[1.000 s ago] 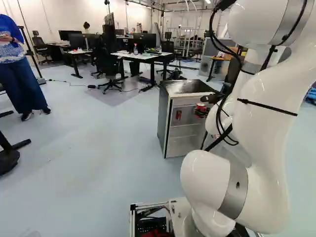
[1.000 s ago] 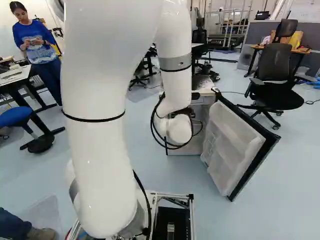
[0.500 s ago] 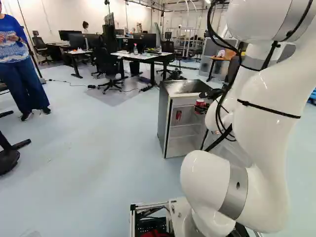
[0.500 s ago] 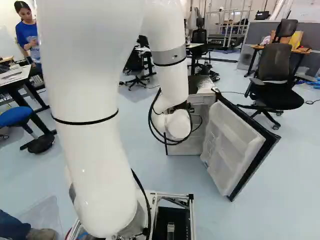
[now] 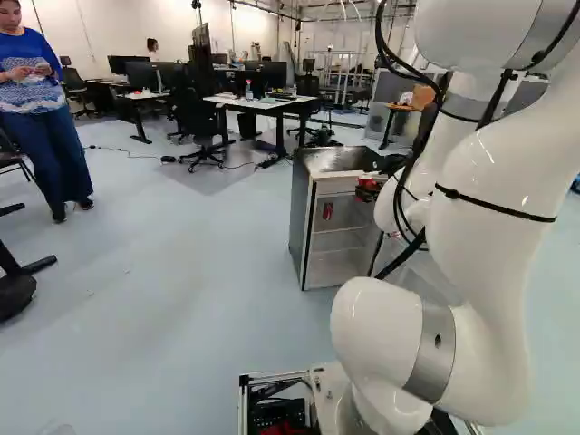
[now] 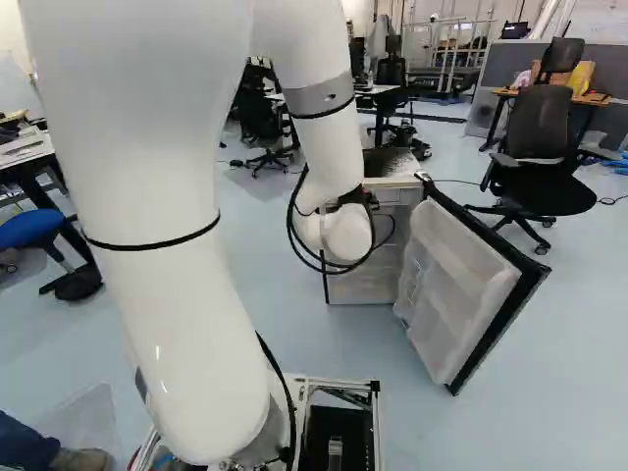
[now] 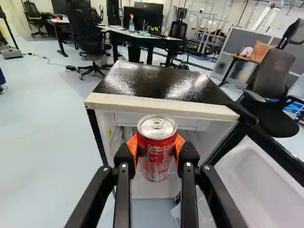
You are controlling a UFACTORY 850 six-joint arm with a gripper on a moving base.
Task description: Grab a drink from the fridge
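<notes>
My gripper is up at the open front of the small fridge, near its top edge. A red drink can is held there. In the wrist view the gripper is shut on the upright can, an orange pad pressing each side. Behind the can lie the fridge's pale front edge and dark top. Another red item shows inside the fridge. The fridge door hangs wide open in the right base view. My arm hides the can in that view.
A black office chair stands beyond the door. Desks with monitors are behind the fridge. A blue stool stands at the left of the right base view.
My arm has swung left in the right base view. The gripper has risen with the can toward the level of the fridge top. The base, fridge and door have stayed still.
</notes>
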